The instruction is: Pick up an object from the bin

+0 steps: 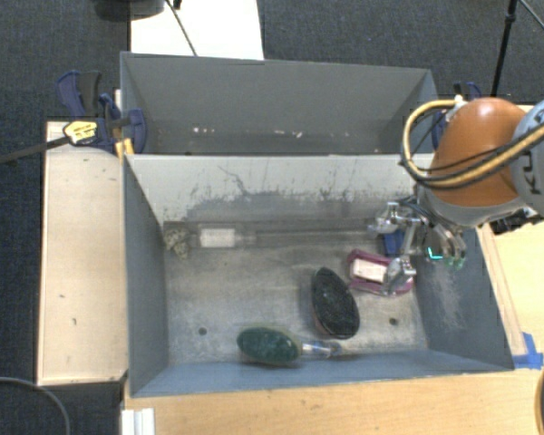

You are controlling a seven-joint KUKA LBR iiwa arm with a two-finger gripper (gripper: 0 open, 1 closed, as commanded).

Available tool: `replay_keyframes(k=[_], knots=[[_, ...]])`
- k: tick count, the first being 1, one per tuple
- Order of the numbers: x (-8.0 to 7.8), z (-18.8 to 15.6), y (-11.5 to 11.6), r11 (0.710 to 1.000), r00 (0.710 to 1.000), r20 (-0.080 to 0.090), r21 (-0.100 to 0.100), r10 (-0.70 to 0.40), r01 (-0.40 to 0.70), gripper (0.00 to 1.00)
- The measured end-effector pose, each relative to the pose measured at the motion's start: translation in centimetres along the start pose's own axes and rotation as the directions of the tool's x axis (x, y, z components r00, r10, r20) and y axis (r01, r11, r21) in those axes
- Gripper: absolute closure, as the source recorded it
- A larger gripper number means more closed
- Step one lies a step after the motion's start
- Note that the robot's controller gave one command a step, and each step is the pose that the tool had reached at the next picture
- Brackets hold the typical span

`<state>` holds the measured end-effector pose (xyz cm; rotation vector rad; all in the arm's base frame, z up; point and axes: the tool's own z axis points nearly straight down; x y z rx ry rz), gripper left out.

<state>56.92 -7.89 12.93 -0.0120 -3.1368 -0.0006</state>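
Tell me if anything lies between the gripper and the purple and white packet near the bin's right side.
Nothing visible does. The gripper sits right at the purple and white packet's right edge. The black oval brush lies close to the packet's lower left, not between them.

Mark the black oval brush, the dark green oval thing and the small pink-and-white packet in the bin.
black oval brush (pixel 335 304), camera view, middle of its dark top.
dark green oval thing (pixel 267 346), camera view, middle of its rounded body.
pink-and-white packet (pixel 368 268), camera view, its pale top face.
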Motion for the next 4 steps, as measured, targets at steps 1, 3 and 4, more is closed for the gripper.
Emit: replay_keyframes(k=[1,3,4], knots=[[1.8,5.7,4.3,0.994,0.994,0.014,-0.001,0.106,-0.106,0.00],[4.8,5.5,6.5,0.987,0.987,0.018,0.003,-0.159,0.159,1.00],[1.8,-7.3,4.4,0.889,0.889,0.012,0.007,-0.458,0.458,1.00]])
